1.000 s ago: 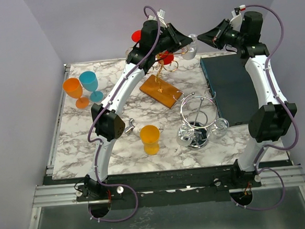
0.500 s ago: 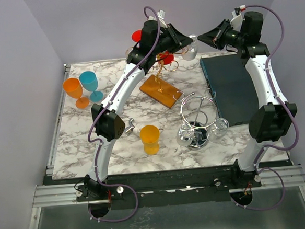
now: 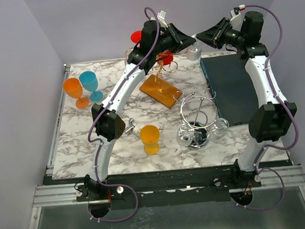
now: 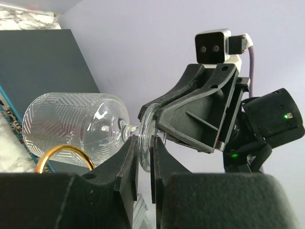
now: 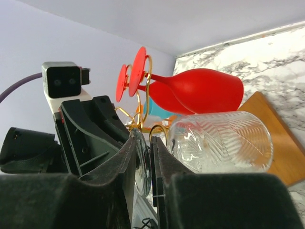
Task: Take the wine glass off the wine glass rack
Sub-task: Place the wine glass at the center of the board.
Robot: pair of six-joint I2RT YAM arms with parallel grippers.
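Observation:
A clear ribbed wine glass [image 3: 193, 51] hangs sideways in the air beside the gold wire rack [image 3: 162, 66], which stands on a wooden base [image 3: 160, 91]. In the left wrist view its bowl [image 4: 71, 123] lies left and its foot [image 4: 147, 125] sits between my fingers. My left gripper [image 4: 143, 149] is shut on the foot's rim. My right gripper [image 5: 147, 160] faces it from the other side and is slightly open at the same foot, with the bowl [image 5: 220, 141] to its right. Two red glasses [image 5: 200, 90] hang on the rack.
A dark teal box [image 3: 232, 88] lies at the right. A chrome rack [image 3: 197, 119] with clear glasses stands front centre. An orange glass [image 3: 150, 139] stands near it. An orange glass [image 3: 75, 91] and a teal glass [image 3: 90, 83] stand at the left.
My left gripper has kept hold of the clear glass beside the rack. My right gripper has begun to open at the foot.

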